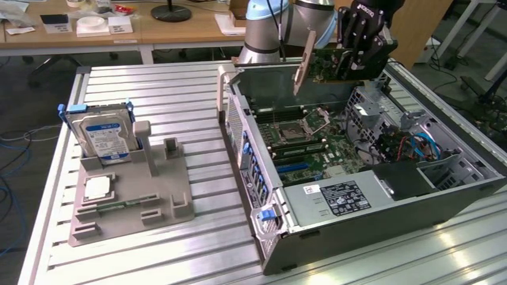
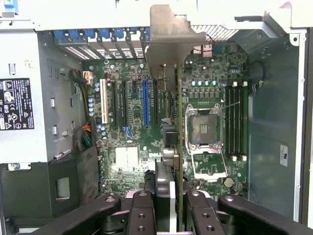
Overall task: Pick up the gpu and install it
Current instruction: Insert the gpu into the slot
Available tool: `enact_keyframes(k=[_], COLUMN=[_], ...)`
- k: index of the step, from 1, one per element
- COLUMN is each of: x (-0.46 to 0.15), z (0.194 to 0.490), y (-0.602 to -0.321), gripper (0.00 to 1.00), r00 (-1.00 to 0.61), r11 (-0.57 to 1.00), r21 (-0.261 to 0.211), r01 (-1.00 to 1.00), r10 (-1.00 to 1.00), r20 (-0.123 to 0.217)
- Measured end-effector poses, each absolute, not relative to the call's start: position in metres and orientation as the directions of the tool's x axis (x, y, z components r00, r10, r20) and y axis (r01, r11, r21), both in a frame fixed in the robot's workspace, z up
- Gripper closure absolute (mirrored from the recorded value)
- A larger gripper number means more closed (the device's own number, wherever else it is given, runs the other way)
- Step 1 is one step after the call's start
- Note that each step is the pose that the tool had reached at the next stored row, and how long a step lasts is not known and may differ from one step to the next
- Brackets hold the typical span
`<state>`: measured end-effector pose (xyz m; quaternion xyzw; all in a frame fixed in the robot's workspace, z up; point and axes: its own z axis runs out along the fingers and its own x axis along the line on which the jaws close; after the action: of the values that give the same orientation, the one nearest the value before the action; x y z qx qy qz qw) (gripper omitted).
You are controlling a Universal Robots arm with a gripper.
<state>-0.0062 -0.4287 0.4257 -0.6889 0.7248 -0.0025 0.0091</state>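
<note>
Nearest in the exterior view, the slatted aluminium table carries two things side by side. On the exterior view's left is a grey parts tray. A bare processor chip lies flat on it, with a narrow green memory stick just nearer. At the tray's far end a hard drive with a blue-and-white label stands upright in a slot.

On the exterior view's right, an open computer case lies on its side. Its power supply is at the near end. Farther in lies the motherboard, with its open processor socket and a blue expansion slot.

Above the far end of the case hangs the gripper. Its black fingers are closed partway, clamped on either face of the gpu. The card hangs on edge, above the case and clear of the motherboard. Its metal end bracket points toward the exterior view's left. In the wrist view the gpu runs edge-on over the board between the blue slot and the socket.

Behind it rises the robot arm, and farthest off stand wooden desks scattered with small items.
</note>
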Motion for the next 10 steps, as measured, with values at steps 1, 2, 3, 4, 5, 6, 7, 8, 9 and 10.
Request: enact_keyframes(k=[1,2,3,4,5,6,7,8,9,10], x=[-0.0062,-0.0062,-0.0062,-0.0063,-0.0064,-0.0068,-0.0069,-0.0069,-0.0069,-0.007], z=[0.4257,0.4257,0.4257,0.4257,0.4254,0.4247,0.4232,0.4215,0.4195,0.4177], y=[-0.4287,-0.4287,-0.4287,-0.4287,-0.4287,-0.4287,-0.4287,-0.4285,-0.4283,-0.4281], gripper=[0.72,0.72,0.72,0.72,0.72,0.72,0.72,0.72,0.72,0.72], r00=[-0.051,-0.051,-0.051,-0.051,-0.05,-0.049,-0.047,-0.044,-0.041,-0.039], r11=[0.051,0.051,0.051,0.051,0.051,0.049,0.047,0.045,0.041,0.039], r21=[-0.016,-0.016,-0.016,-0.016,-0.016,-0.016,-0.016,-0.016,-0.016,-0.016], r01=[-0.999,-0.999,-0.999,-0.999,-0.999,-0.999,-0.999,-0.999,-0.999,-0.999], r10=[-0.999,-0.999,-0.999,-0.999,-0.999,-0.999,-0.999,-0.999,-0.999,-0.999], r20=[-0.01,-0.01,-0.01,-0.01,-0.01,-0.01,-0.01,-0.01,-0.01,-0.01])
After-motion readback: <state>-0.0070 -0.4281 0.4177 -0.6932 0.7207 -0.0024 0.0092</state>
